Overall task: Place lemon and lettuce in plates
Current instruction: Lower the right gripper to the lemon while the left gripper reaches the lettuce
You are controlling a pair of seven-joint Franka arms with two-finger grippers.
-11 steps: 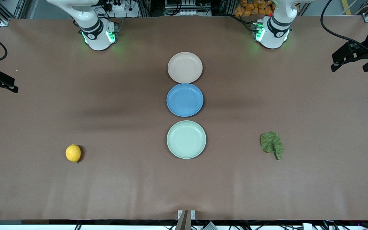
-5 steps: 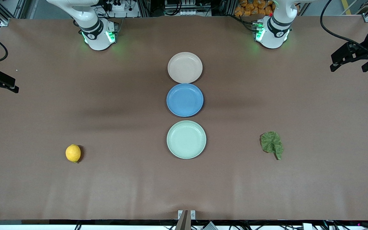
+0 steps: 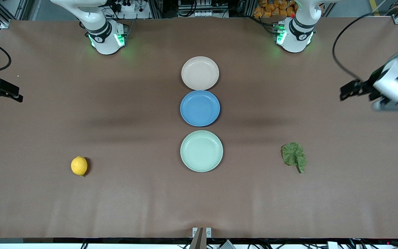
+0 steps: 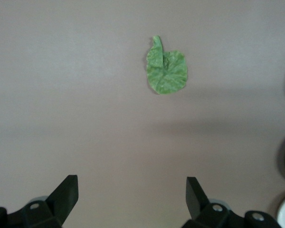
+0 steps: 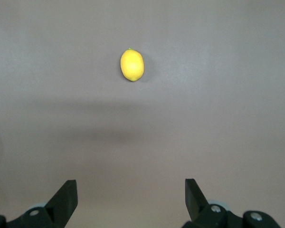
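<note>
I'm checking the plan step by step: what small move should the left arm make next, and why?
Probably carry the left claw over the lettuce and lower it. Its jaws are open and empty, the leaf lies flat on the table toward that arm's end, and the mint green plate holds nothing. The right claw is open high above the table, away from the lemon.

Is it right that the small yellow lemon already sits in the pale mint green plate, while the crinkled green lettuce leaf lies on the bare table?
Not quite. The small yellow lemon lies on the brown table toward the right arm's end, apart from the pale mint green plate, which holds nothing; the front view shows this. The crinkled green lettuce leaf does lie on the bare table.
</note>
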